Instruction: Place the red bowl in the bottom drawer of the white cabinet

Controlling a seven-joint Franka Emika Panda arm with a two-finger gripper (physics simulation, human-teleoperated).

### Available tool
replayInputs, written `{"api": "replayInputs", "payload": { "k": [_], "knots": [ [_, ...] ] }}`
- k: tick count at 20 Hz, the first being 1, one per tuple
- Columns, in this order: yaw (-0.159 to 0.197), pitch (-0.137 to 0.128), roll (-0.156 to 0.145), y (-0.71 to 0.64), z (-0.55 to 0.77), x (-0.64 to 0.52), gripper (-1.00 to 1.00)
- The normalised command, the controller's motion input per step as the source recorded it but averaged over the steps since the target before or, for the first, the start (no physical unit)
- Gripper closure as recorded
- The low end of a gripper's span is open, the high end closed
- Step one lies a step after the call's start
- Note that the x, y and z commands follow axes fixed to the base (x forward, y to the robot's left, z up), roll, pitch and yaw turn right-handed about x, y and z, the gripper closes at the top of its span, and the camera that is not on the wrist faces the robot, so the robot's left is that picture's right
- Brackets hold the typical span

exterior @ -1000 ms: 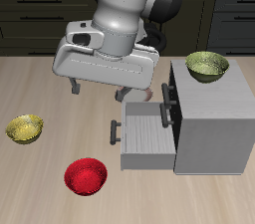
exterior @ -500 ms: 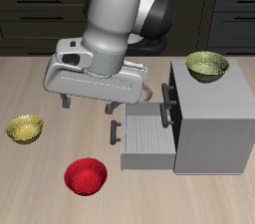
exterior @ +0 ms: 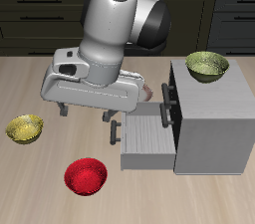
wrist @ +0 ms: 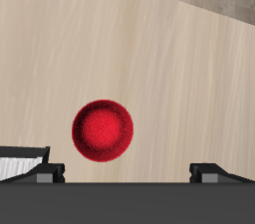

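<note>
**Arm hangs behind the red bowl, drawer waiting open**

The gripper (exterior: 88,114) hovers over the table, left of the drawer and behind the bowl (exterior: 86,176), which sits alone near the table's front edge, well clear of everything. From the wrist camera the bowl (wrist: 103,131) lies upright on bare wood, nearly centred between the two fingers (wrist: 221,171), so this looks like a line-up for a grab. The fingers are spread wide, nothing between them, and they are not touching the bowl.

The bottom drawer (exterior: 145,138) is pulled out of the cabinet (exterior: 213,120), its ribbed floor showing and nothing visible in it. That makes sense: it is ready to take the bowl, so no handle work seems needed first.

Now the count. One red bowl. Two yellow-green bowls: one (exterior: 25,128) on the table, well apart from the red one, and one (exterior: 207,66) on the cabinet's top. One cabinet, one drawer open; above it two dark handles mark two shut drawer fronts.
</note>
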Motion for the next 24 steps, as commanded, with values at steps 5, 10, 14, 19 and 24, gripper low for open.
{"api": "replayInputs", "payload": {
  "k": [5,10,14,19,24],
  "knots": [
    [-0.04,-0.001,-0.016,-0.12,-0.32,0.01,-1.0],
    [-0.047,-0.013,-0.008,-0.04,-0.27,0.01,-1.0],
    [-0.023,-0.006,0.01,0.04,-0.23,0.01,-1.0],
    [-0.028,0.021,-0.002,0.01,-0.33,0.05,-1.0],
    [-0.025,0.027,0.007,0.04,-0.3,0.02,-1.0]
  ]
}}
